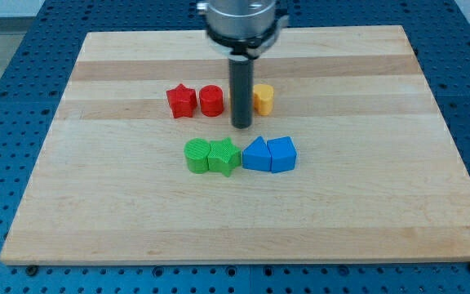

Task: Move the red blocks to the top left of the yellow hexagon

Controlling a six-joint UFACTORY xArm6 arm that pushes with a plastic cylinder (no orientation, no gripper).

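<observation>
A red star block [181, 101] and a red round block [210, 100] sit side by side, left of the board's centre. The yellow hexagon [263, 99] sits to their right, partly hidden by my rod. My tip [241, 126] rests on the board directly in front of the yellow hexagon, slightly nearer the view's bottom than it. It stands close to the hexagon's near side; whether it touches it I cannot tell.
A green round block [197, 155] and a green star block [225, 156] touch each other below the tip. Two blue blocks [256, 154] [282, 153] sit together right of them. The wooden board [382, 204] lies on a blue perforated table.
</observation>
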